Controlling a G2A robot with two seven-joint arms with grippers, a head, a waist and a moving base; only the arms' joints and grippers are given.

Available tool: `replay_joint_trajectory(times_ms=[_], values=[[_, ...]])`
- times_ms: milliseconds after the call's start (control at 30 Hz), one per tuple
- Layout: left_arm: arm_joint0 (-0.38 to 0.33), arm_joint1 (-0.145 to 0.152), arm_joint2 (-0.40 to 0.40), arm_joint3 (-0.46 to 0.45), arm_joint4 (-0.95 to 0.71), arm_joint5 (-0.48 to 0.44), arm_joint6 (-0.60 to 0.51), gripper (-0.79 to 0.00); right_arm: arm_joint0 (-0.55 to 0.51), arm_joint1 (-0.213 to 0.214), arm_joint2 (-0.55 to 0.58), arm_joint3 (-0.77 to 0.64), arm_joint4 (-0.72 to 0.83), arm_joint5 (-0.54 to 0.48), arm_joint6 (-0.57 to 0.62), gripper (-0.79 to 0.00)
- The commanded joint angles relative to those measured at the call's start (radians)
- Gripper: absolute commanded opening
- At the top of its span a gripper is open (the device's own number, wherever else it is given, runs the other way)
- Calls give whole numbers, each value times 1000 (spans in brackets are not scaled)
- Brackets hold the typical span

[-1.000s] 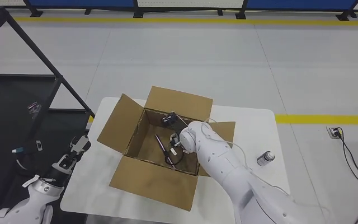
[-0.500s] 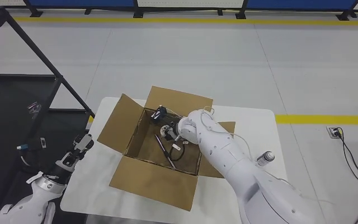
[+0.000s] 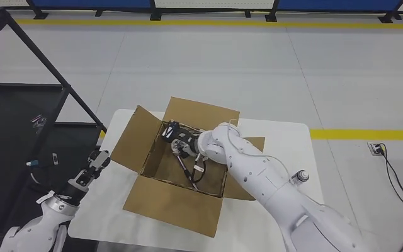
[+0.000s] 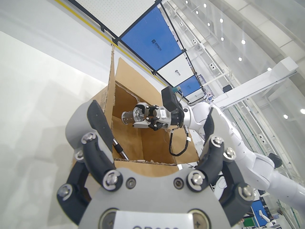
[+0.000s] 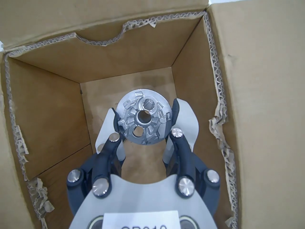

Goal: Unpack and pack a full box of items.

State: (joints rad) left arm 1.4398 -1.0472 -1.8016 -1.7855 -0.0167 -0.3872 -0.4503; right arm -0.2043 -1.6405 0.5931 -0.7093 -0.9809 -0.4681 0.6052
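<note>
An open cardboard box point(image 3: 173, 205) stands on the white table point(image 3: 277, 135). My right gripper point(image 3: 178, 143) is inside it near the far left corner, shut on a round cast-metal disc point(image 5: 144, 120) with a centre hole. The disc hangs above the box floor point(image 5: 155, 82). From the left wrist view the right gripper point(image 4: 140, 117) and the disc point(image 4: 129, 117) sit just over the box rim point(image 4: 133, 84). A dark rod point(image 3: 187, 167) lies on the box bottom. My left gripper point(image 3: 101, 157) is open at the table's left edge, outside the box, holding nothing point(image 4: 152, 111).
A small grey can point(image 3: 301, 176) stands on the table to the right of the box. The box flaps point(image 3: 135, 135) splay outward on all sides. A black frame point(image 3: 63, 94) rises to the left of the table.
My right gripper has risen and shifted a little leftward with the metal disc. The left gripper has shifted slightly right, nearer the box.
</note>
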Motion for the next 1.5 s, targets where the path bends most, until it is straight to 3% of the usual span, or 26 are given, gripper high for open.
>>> replay_joint_trajectory(times_ms=[0,267,500,600,833,967,1100,1300,1467], values=[[-1,0,3,0,1,0,-1,0,-38,33,41,-100,-21,22,29,-785],[-2,0,7,3,0,-3,-7,0,-293,163,259,-583,-158,95,213,-785],[-13,1,19,-4,7,0,-28,0,-582,242,476,-960,-259,104,284,-785],[-23,2,28,-8,16,4,-37,0,-713,264,565,-1092,-290,131,263,-785],[-55,2,70,-4,31,17,-70,0,-1070,295,772,-1336,-309,258,79,-785],[-83,2,104,-2,43,24,-91,0,-1226,305,852,-1437,-313,307,51,-785],[-108,2,137,2,55,30,-104,0,-1309,308,902,-1474,-290,358,70,-785],[-138,1,170,11,66,37,-112,0,-1370,310,949,-1453,-246,432,90,-785],[-158,0,188,22,71,42,-112,0,-1355,314,976,-1407,-275,495,225,-785]])
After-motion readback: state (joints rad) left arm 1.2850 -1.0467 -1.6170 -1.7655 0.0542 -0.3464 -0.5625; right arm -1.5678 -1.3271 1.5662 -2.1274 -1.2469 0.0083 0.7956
